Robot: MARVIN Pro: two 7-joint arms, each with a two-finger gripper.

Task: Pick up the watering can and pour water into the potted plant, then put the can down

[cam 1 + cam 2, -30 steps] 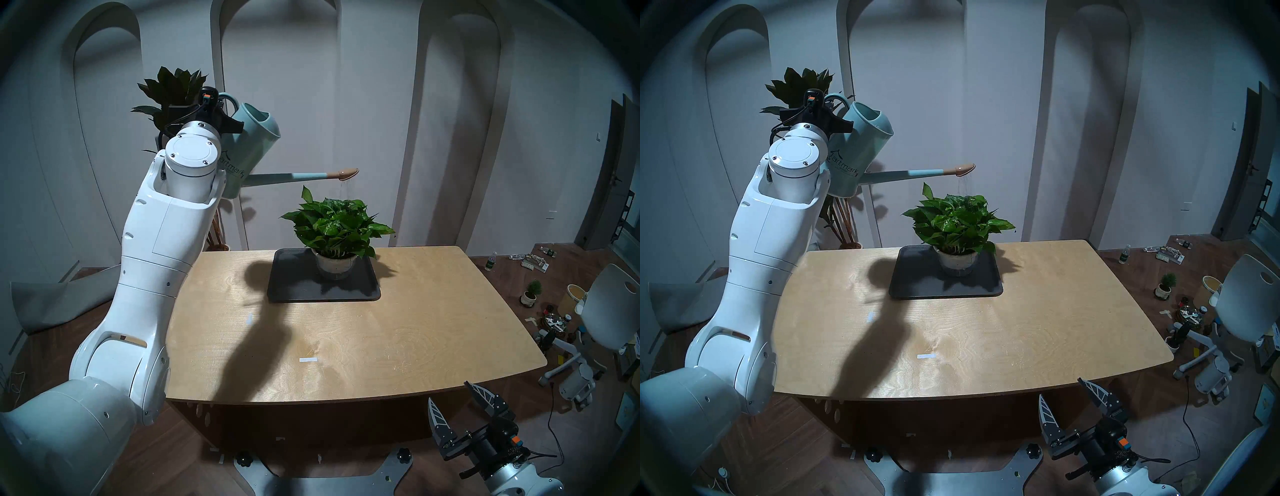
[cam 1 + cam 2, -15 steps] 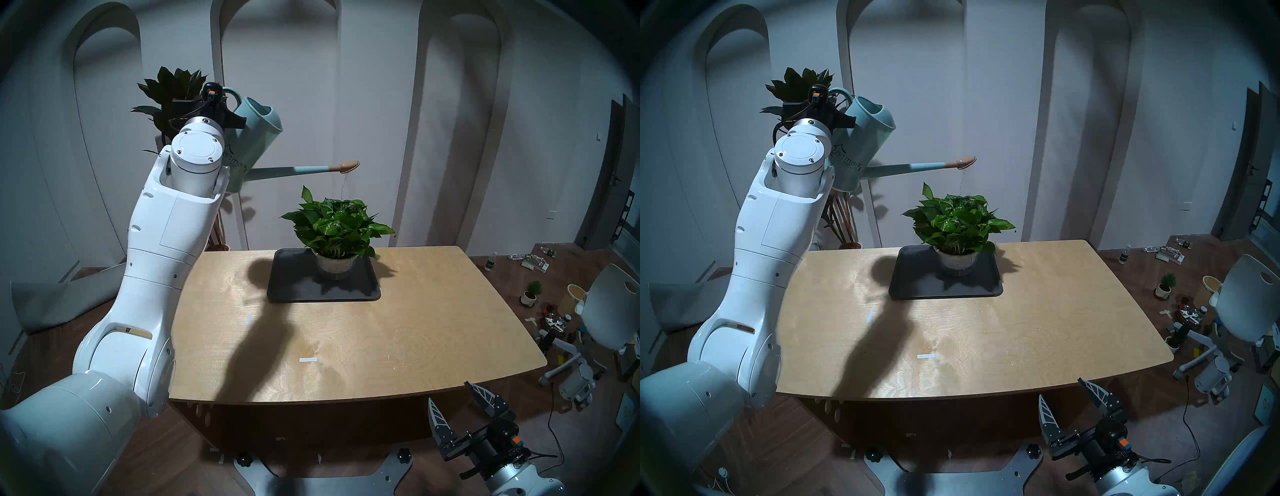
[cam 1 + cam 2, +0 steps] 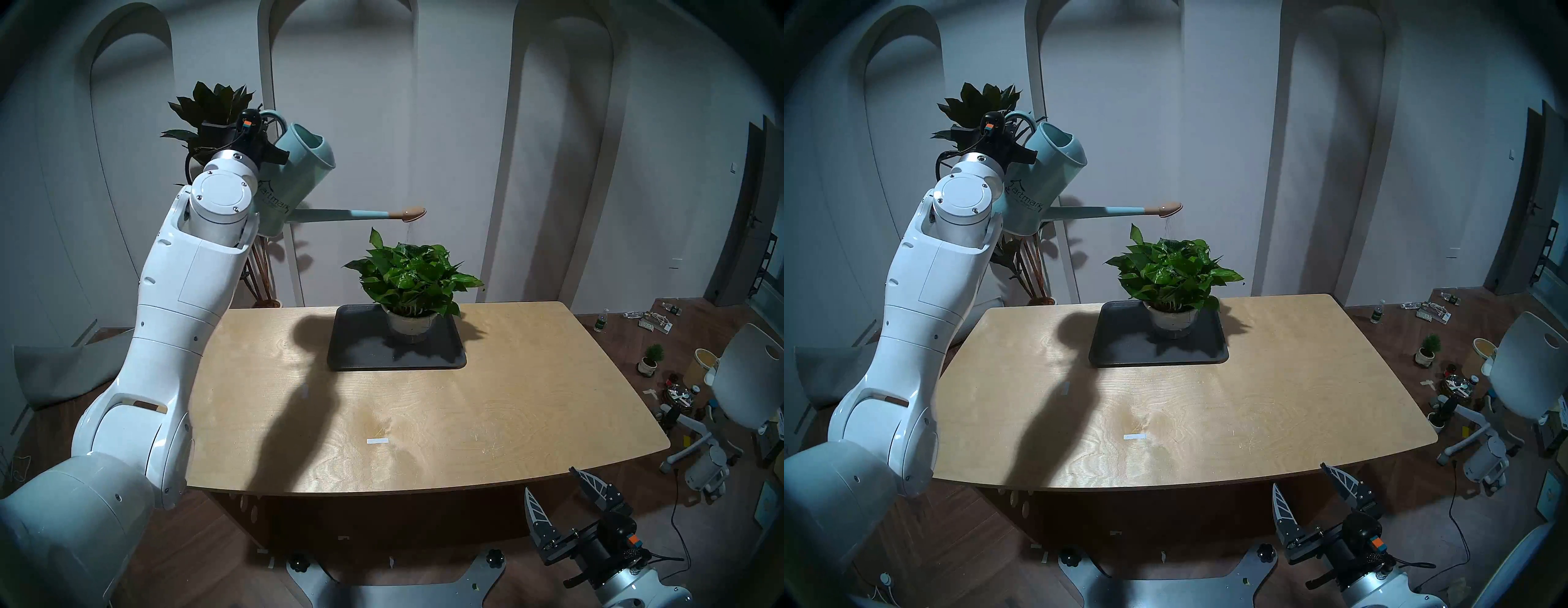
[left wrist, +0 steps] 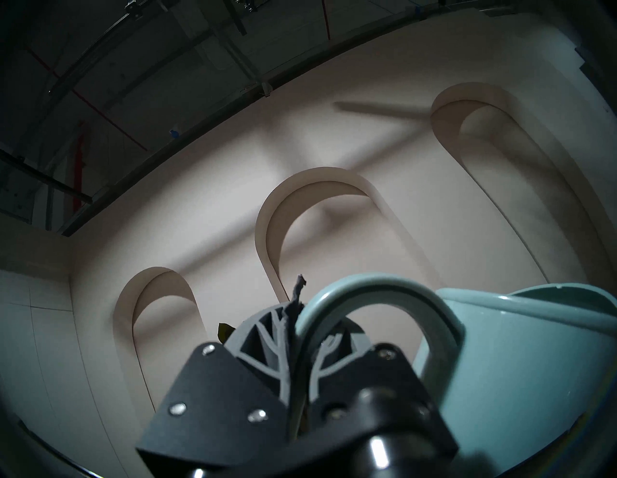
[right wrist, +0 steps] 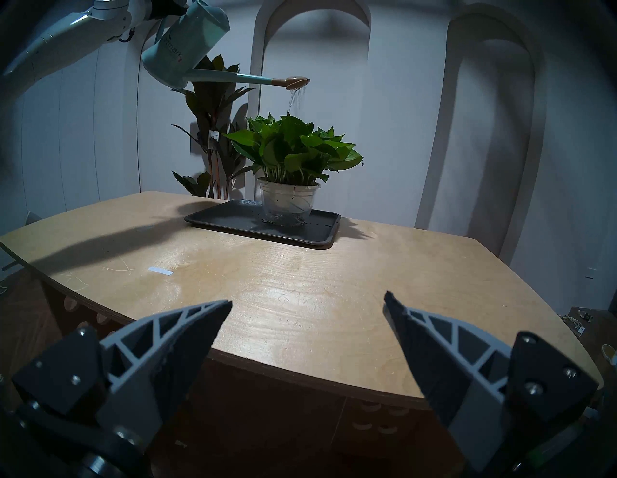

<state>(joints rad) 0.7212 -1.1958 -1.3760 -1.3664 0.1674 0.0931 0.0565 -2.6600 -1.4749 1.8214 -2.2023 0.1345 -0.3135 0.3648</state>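
- Table of pale wood carries a black tray.
- Potted plant, bushy, bright green, whitish pot, stands on that tray.
- Watering can, pale teal, tilted, hangs aloft; its tan rose trickles water.
- Left gripper clenches the can's loop handle.
- Right gripper gapes, empty.

The left arm rises from the lower left of the head view to the upper left, white segments stacked nearly upright, its round wrist cap facing the camera. The left claw points up and away at the arm's top; in the left wrist view its two fingers are pressed together on a loop handle. The right arm sits low in the bottom right corner, only its wrist showing. The right claw points up in the frame, its ribbed fingers spread wide apart and holding nothing.
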